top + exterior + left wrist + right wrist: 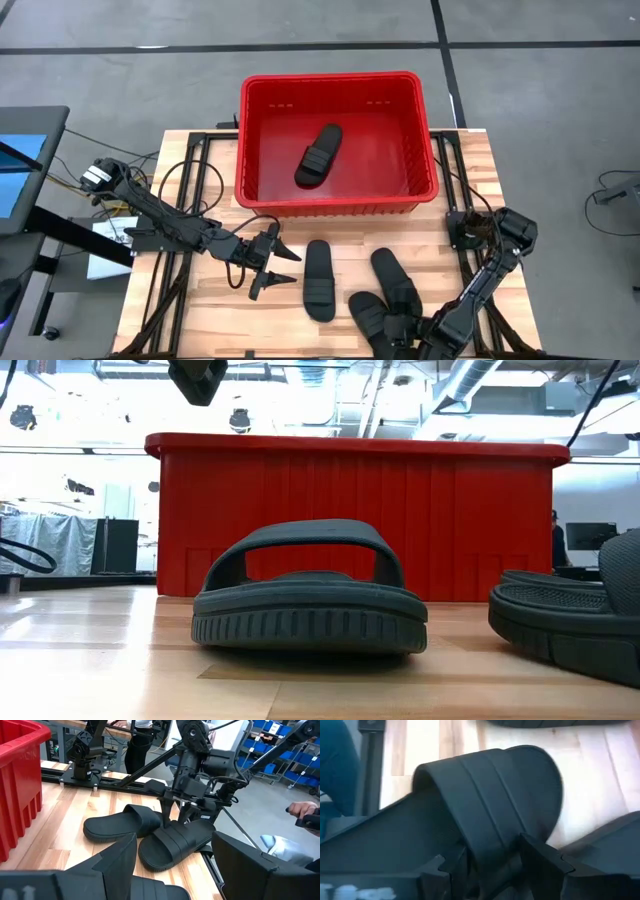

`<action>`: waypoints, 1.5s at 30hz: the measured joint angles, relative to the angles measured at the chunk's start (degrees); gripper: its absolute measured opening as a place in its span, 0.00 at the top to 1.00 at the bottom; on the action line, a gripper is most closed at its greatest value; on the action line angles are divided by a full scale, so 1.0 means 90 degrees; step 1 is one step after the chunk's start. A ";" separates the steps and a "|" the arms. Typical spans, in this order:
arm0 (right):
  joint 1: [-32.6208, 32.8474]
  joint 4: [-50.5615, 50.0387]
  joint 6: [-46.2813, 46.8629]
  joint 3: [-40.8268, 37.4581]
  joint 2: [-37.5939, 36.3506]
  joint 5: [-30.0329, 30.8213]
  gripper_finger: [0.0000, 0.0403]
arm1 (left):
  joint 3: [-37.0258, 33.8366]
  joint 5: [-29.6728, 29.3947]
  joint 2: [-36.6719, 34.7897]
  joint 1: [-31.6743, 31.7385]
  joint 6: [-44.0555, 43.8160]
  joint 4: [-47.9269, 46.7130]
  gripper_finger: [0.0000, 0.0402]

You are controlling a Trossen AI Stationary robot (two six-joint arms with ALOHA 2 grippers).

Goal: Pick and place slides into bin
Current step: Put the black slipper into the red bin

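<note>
The red bin (338, 195) stands at the table's far middle with one black slide (318, 155) lying on its floor. Three slides lie on the wood in front of it: one in the middle (319, 280), one to its right (393, 278), and one near the front edge (372, 315), which overlaps the second. My right gripper (405, 326) stands over that front slide and is closing on it. My left gripper (284, 268) is open and empty, left of the middle slide, fingers pointing toward it. My right gripper has the front slide's ribbed strap (490, 835) between its two fingers (542, 862), which come from above, slanting down. In the left wrist view the slide (175, 842) lies sole down on the table, its side against the neighbouring slide (122, 825).
Black frame rails (190, 190) run along both sides of the table. The bin's near wall (350, 520) rises just behind the middle slide (310, 605). A person's hand (300, 812) shows beyond the table's right side, and people stand behind the right arm's base.
</note>
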 joint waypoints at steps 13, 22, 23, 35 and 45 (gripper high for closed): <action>0.0008 -0.0252 -0.0396 0.0116 0.0032 0.0587 0.98 | 0.0001 -0.0001 0.0000 0.0001 0.0153 -0.0021 0.38; 0.0204 -0.1823 -0.0967 0.1050 0.0039 0.1189 0.99 | 0.0002 -0.0002 0.0000 0.0002 0.0153 0.0014 0.38; 0.0236 -0.2095 -0.0991 0.1152 0.0039 0.1306 0.99 | 0.0000 -0.0002 0.0000 0.0002 0.0153 0.0019 0.38; 0.0677 -0.3582 -0.2229 0.2137 0.0029 0.3184 1.00 | 0.0000 -0.0005 0.0000 0.0000 0.0160 0.0413 0.38; 0.0779 -0.3580 -0.3179 0.2001 -0.0618 0.3807 1.00 | 0.0000 -0.0007 0.0000 0.0002 0.0176 0.0410 0.38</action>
